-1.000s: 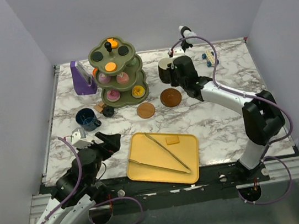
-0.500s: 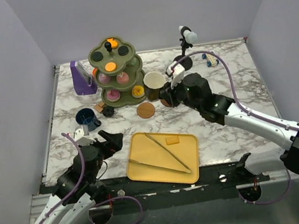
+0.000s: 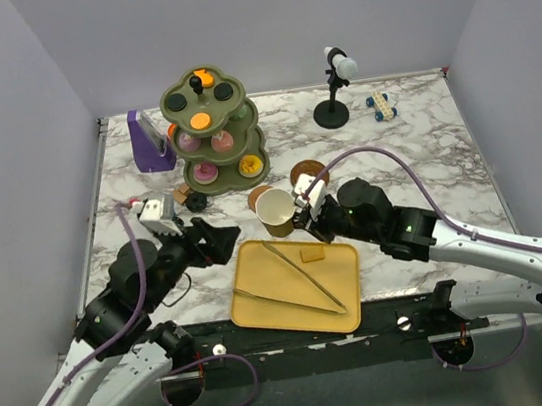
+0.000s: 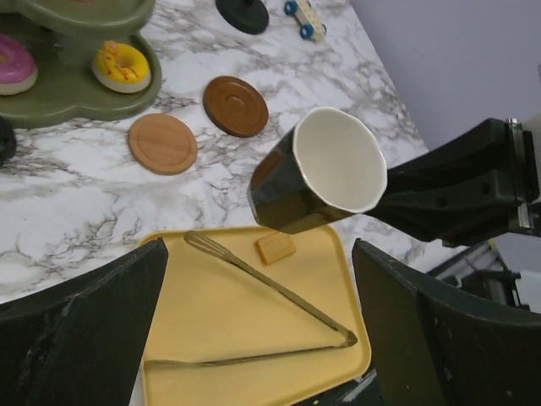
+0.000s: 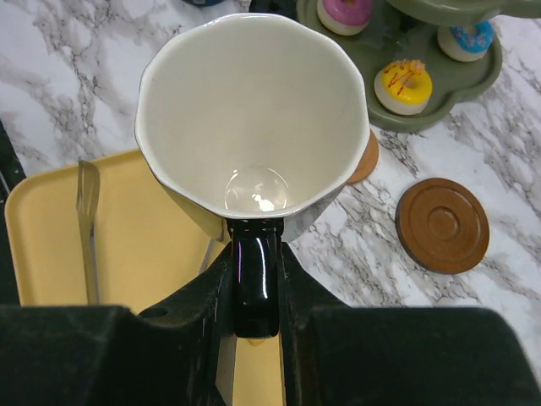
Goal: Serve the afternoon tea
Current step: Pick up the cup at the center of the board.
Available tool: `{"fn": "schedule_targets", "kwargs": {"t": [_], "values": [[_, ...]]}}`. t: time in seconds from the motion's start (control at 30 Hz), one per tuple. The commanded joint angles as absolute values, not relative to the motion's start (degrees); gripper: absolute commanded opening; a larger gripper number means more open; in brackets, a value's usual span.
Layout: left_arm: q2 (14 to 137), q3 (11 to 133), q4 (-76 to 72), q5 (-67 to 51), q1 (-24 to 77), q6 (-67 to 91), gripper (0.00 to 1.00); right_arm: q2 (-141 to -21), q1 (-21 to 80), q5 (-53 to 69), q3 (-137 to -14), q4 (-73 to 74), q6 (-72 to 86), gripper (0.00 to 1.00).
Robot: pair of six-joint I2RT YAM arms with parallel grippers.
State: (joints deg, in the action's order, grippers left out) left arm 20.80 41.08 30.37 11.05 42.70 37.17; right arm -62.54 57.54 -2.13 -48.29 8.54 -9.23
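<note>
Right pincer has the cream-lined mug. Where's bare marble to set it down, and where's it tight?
Widest bare marble: right of the dark coaster, in front of the ball-topped stand and toy car, out to the right edge. Crowded: between three-tier stand and yellow tray, with light coaster, mug and left pincer.

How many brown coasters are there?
2. The lighter coaster lies on the table near the green stand; the darker coaster lies beside it. Others might be hidden.
</note>
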Motion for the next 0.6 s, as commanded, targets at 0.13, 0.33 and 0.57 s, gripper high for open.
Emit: {"fn": "schedule_targets", "kwargs": {"t": [0.13,0.33,0.57], "values": [[40.83,50.49,32.61,-7.14,42.08,28.84,0.93,-60.96,61.82,-5.79,-48.94,2.01,-14.29,0.01],[46.51,53.93,34.06,-7.05,41.71,26.58,0.9,-59.73,63.62,-7.13,-48.82,2.46,-14.57,0.01],[50.67,55.7,35.78,-5.07,40.97,25.93,0.8,-60.33,64.8,-8.31,-49.05,2.9,-14.71,0.01]]}}
